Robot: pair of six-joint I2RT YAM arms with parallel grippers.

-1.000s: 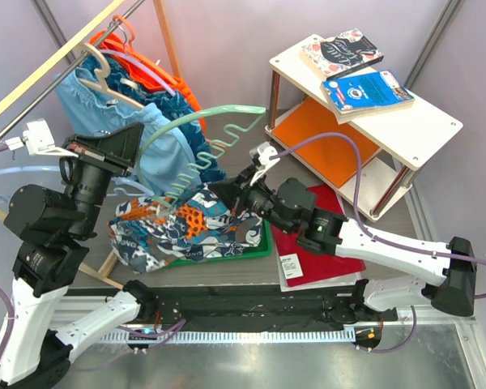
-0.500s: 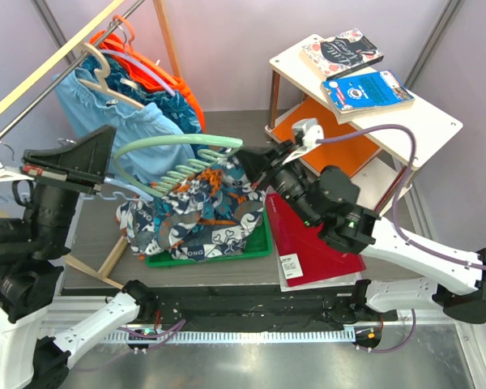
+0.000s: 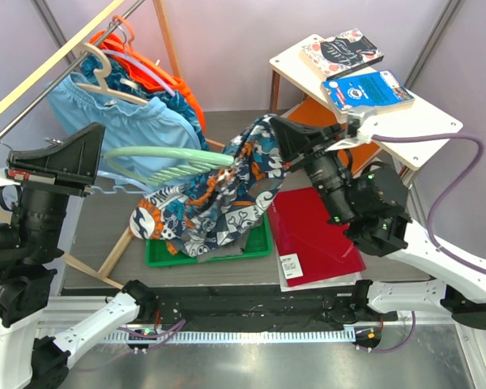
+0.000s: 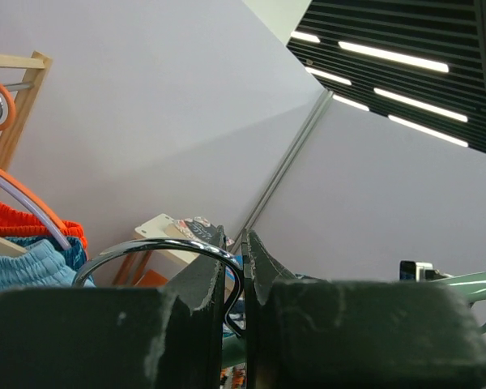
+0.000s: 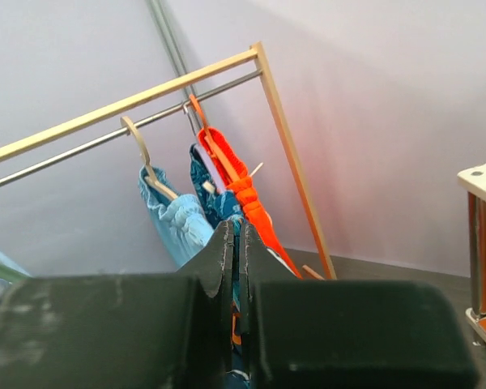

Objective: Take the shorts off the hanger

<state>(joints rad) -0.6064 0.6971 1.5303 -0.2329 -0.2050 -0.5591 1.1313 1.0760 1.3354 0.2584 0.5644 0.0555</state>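
The floral shorts, dark blue, orange and white, hang stretched from my right gripper down to the green tray. The right gripper is shut on their upper edge, and a strip of cloth shows between its jaws. The mint green hanger lies level to the left, its right end against or under the shorts. My left gripper is shut on the hanger's chrome hook. From above its fingers are in plain view. A grey garment shows in the green tray, under the floral shorts.
A wooden clothes rack at the back left holds light blue and orange garments on hangers. A red folder lies right of the tray. A white side table with books stands at the back right.
My right gripper has risen and moved right and back, lifting the floral shorts from a heap on the tray into a stretched drape. The left arm has raised the hanger.
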